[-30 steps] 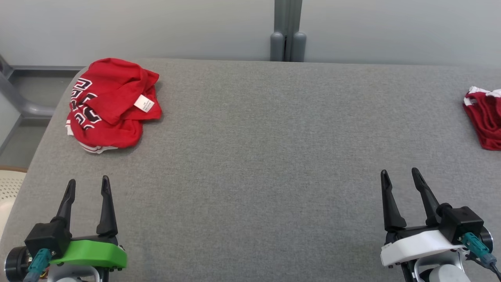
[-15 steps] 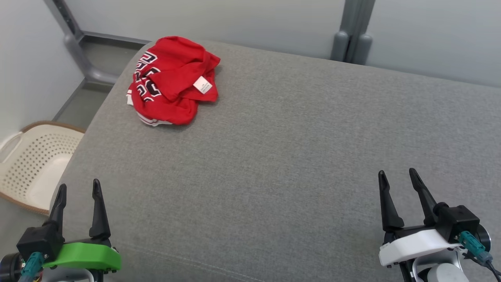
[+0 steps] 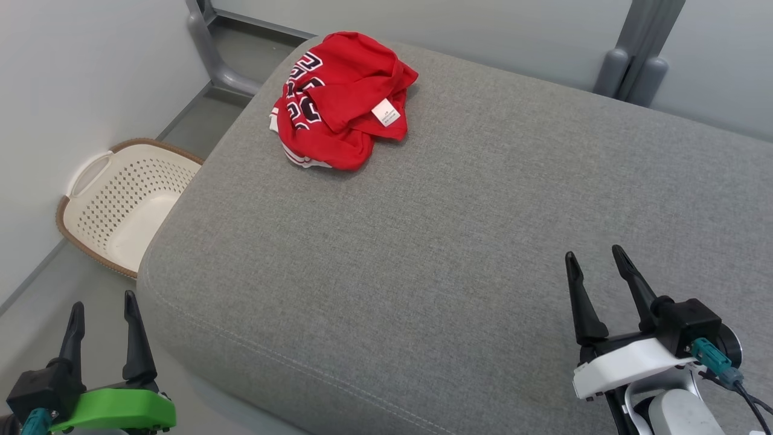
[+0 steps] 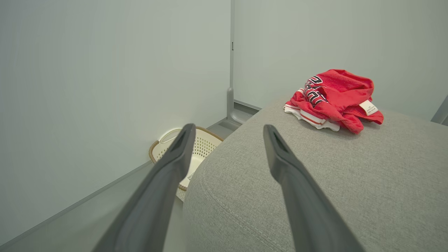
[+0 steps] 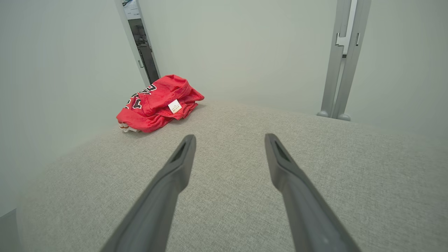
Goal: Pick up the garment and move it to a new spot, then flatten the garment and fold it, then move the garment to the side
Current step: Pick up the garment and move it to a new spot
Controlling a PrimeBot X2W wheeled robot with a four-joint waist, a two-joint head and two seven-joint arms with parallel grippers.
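Observation:
A crumpled red garment (image 3: 341, 99) with black-and-white lettering and a white tag lies near the far left corner of the grey padded table (image 3: 435, 241). It also shows in the left wrist view as the garment (image 4: 334, 99) and in the right wrist view as the garment (image 5: 157, 103). My left gripper (image 3: 102, 302) hangs open off the table's near left corner, above the floor, holding nothing. My right gripper (image 3: 595, 254) stands open over the table's near right part, empty, far from the garment.
A cream perforated laundry basket (image 3: 121, 199) sits on the floor left of the table, also seen as the basket (image 4: 201, 147) between my left fingers. Grey walls and a metal post (image 3: 637, 57) stand behind the table.
The head camera has turned left, so the whole picture shifted right and the basket came into view. The garment has not moved on the table. Both grippers stay open.

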